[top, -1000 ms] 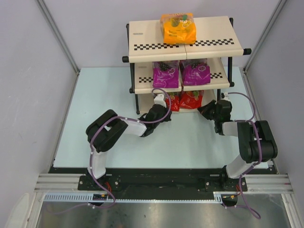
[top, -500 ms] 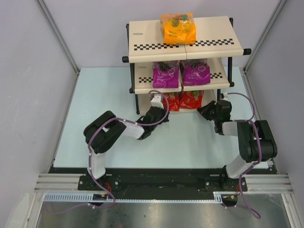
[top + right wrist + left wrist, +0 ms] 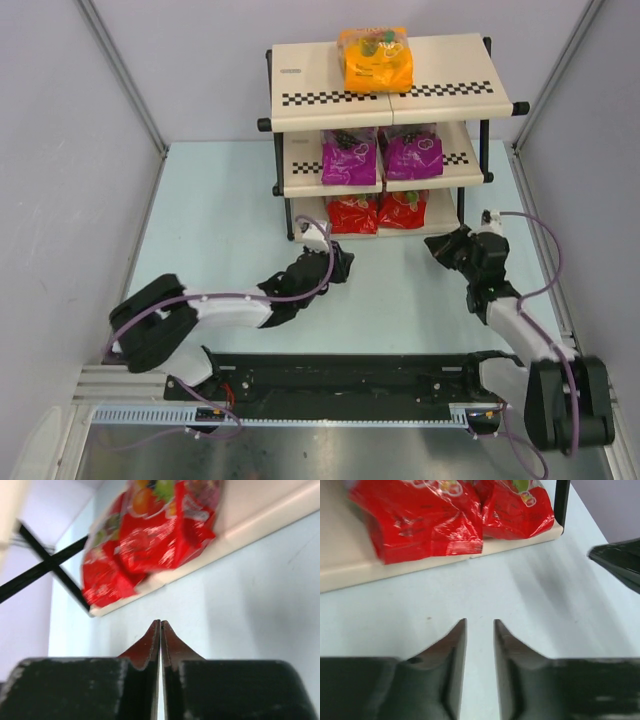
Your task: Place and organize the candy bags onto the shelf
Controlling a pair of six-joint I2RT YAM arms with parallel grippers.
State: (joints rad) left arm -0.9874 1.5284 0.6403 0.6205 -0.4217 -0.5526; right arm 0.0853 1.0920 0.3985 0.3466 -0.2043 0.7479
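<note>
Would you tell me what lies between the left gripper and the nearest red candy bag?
Between the left gripper and the red bag: only bare table and the shelf's front edge, seen in the left wrist view.

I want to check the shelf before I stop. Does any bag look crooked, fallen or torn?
Nothing stands out. The orange bag lies on the top tier of the shelf, the purple bags side by side on the middle tier, the red bags side by side on the bottom one. None looks torn or fallen.
</note>
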